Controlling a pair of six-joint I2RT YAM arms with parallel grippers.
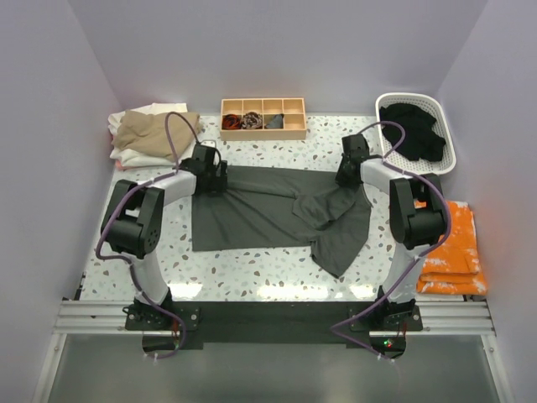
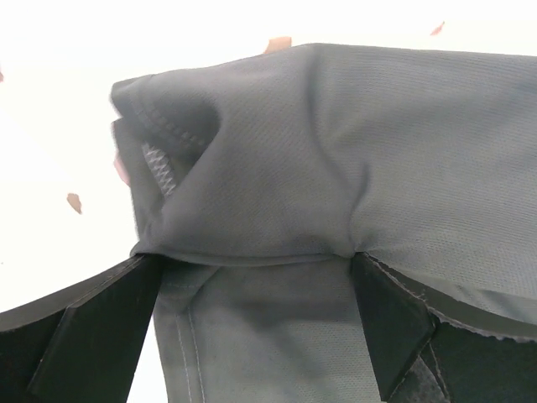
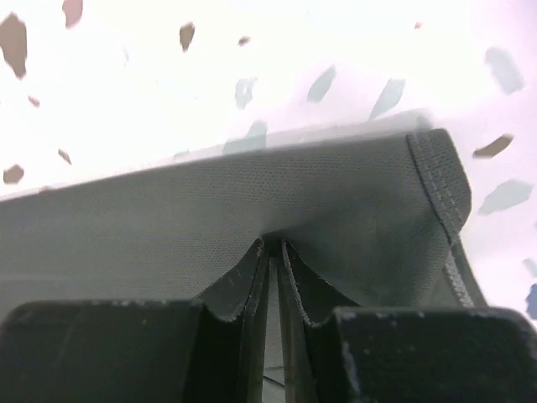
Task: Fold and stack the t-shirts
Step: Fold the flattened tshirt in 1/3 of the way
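A dark charcoal-grey t-shirt [image 1: 252, 214] lies spread on the speckled table, with its right side rumpled and one flap folded over toward the front. My left gripper [image 1: 210, 178] is at the shirt's far left corner. In the left wrist view its jaws [image 2: 256, 262] stand wide apart, with a raised fold of the grey cloth [image 2: 336, 143] between and over the fingertips [image 2: 382, 319]. My right gripper [image 1: 346, 175] is at the far right corner. In the right wrist view it [image 3: 273, 245] is shut, pinching the hem of the grey cloth [image 3: 252, 193].
A pile of tan and white shirts [image 1: 147, 134] sits at the back left. A wooden compartment tray [image 1: 263, 128] holds small rolled bundles at the back centre. A white basket [image 1: 449, 126] holds black cloth at the back right. Orange cloth [image 1: 455, 243] lies at the right edge.
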